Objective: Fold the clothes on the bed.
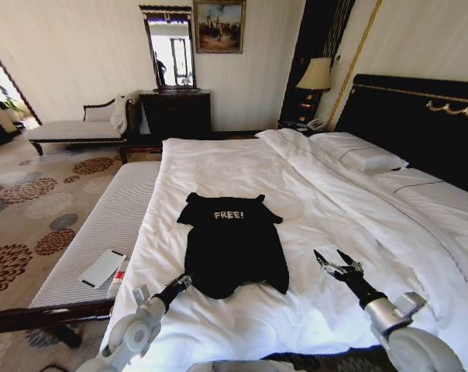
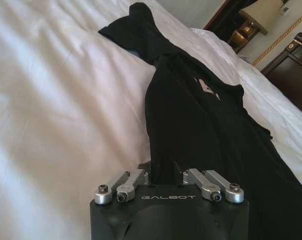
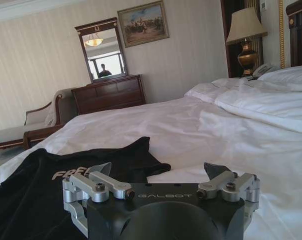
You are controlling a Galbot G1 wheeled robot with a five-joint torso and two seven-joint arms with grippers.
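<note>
1. Fingers (image 1: 324, 260) of the right gripper (image 1: 336, 262) stand spread apart with nothing between them, low over the white sheet just beside the shirt's right hem corner; in the right wrist view the right gripper (image 3: 160, 172) shows the same wide gap between its dark tips.
2. Left gripper (image 1: 183, 282) sits at the shirt's lower left hem corner; in the left wrist view the left gripper (image 2: 163, 170) has its dark fingers drawn close together against the black cloth, though whether they pinch the fabric I cannot tell.
3. Soft black short-sleeved T-shirt (image 1: 232, 246) lies face up on the bed between the two grippers, white "FREE!" print toward the far end, both sleeves slightly bunched and the hem nearest the robot.
4. Large double bed with white sheets (image 1: 242, 167) carries a rumpled white duvet (image 1: 350, 194) along its right half and white pillows (image 1: 366, 155) against the dark wood headboard with gold trim (image 1: 420, 124).
5. Pale striped bench (image 1: 114, 225) runs along the bed's left side, holding a flat white rectangular device (image 1: 102, 268).
6. Farther off, patterned floral carpet (image 1: 25, 225), a pale chaise lounge (image 1: 75, 128), a dark wooden dresser (image 1: 177, 113) under a mirror (image 1: 171, 50), a framed painting (image 1: 218, 25) and a shaded bedside lamp (image 1: 315, 76) line the cream walls.
</note>
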